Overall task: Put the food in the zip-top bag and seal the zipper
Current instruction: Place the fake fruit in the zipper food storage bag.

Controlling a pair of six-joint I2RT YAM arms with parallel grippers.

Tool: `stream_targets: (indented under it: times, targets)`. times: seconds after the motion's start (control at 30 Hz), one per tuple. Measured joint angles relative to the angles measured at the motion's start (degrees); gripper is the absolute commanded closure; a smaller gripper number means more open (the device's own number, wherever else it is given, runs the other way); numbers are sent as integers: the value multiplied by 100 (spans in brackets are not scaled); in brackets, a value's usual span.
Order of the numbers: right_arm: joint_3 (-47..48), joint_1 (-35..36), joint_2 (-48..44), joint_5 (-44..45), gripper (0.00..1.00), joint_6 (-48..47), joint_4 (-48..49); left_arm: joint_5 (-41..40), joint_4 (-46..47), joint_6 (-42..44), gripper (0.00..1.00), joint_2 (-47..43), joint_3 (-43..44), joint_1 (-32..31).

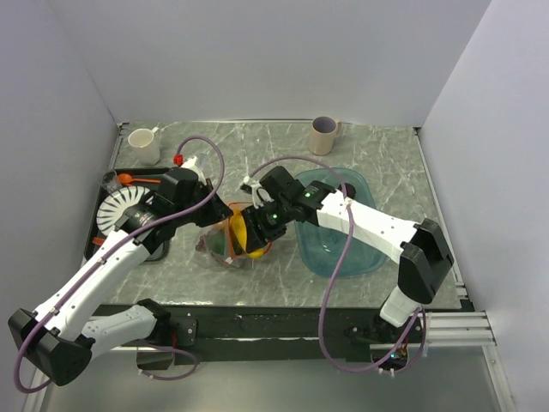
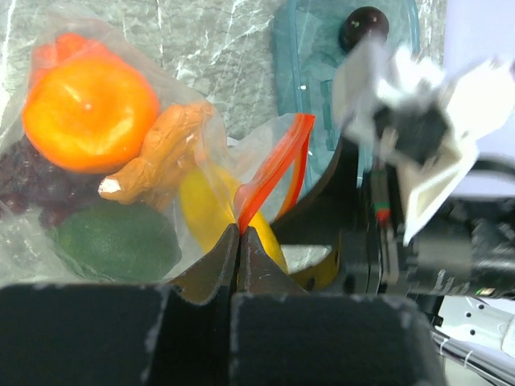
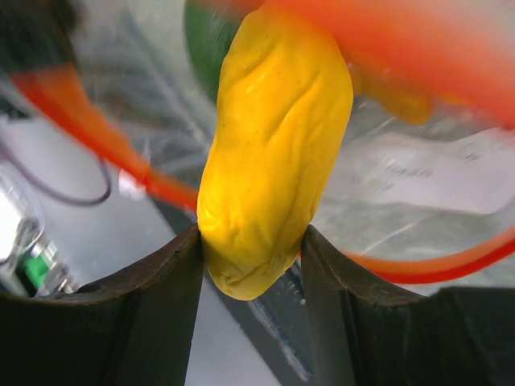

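While the zipper [image 2: 278, 165] is pinched in the closed left hand [image 2: 240, 235], the banana [image 3: 273, 153] is gripped by the half-open right hand [image 3: 251, 235], its long axis pointed into the zip-top bag [image 2: 32, 245] just ahead

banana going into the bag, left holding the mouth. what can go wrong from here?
1. The left gripper pinches only a thin edge of the zipper; a push from the banana might tug it free and let the mouth sag.
2. The right gripper grips the banana near one end, so it may pivot or snag on the strip.
3. The orange and other fruit crowd the bag; the banana might stay across the mouth and block sealing.
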Motion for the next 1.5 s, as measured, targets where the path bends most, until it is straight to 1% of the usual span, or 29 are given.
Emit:
stream_targets:
  times: [0.13, 0.17, 0.23, 0.3, 0.37, 0.4, 0.47, 0.5, 0.6, 0.7, 0.87, 1.03, 1.17, 1.27, 1.33, 1.4, 1.5]
  targets:
    - [562, 0, 339, 501, 52, 96, -26, 48, 52, -15, 99, 17, -22, 0]
    - [680, 2, 431, 647, 49, 133, -26, 63, 76, -20, 99, 17, -31, 2]
    - [791, 44, 551, 870, 48, 166, -37, 68, 107, -28, 99, 13, -39, 0]
    - [828, 81, 640, 1051, 43, 170, -44, 63, 107, -37, 99, 0, -39, 2]
    - [828, 140, 715, 1207, 38, 164, -90, 55, 105, -39, 99, -15, -48, 0]
    - [828, 181, 745, 1311, 32, 162, -122, 55, 103, -42, 99, -24, -61, 2]
    - [828, 236, 763, 1473, 25, 186, -157, 37, 81, -37, 99, -46, -83, 2]
    - [824, 247, 754, 1578, 16, 188, -179, 24, 59, -44, 99, -66, -96, 9]
    - [739, 247, 667, 1880, 10, 269, -155, -7, 44, -52, 99, -109, -109, 15]
    - [608, 256, 450, 2188, 9, 315, -155, -7, 57, -52, 99, -111, -109, 15]
    - [527, 221, -120, 2944, 7, 501, -238, -11, 59, -57, 99, -111, -109, 15]
    - [149, 13, -898, 3169, 7, 581, -267, -9, 61, -61, 99, -111, -109, 15]
    - [-13, -63, -1231, 3351, 8, 592, -350, -9, 74, -61, 99, -111, -109, 15]
    - [-181, -63, -1513, 3659, 4, 675, -289, -9, 74, -61, 99, -111, -109, 15]
    - [-544, -116, -1895, 3827, 3, 763, -24, -11, 76, -61, 99, -111, -109, 15]
    - [-946, -358, -2352, 3783, 1, 890, 219, -9, 79, -61, 99, -111, -109, 15]
    - [-1410, -1226, -2850, 3464, 0, 1187, 616, -9, 79, -61, 99, -111, -109, 15]
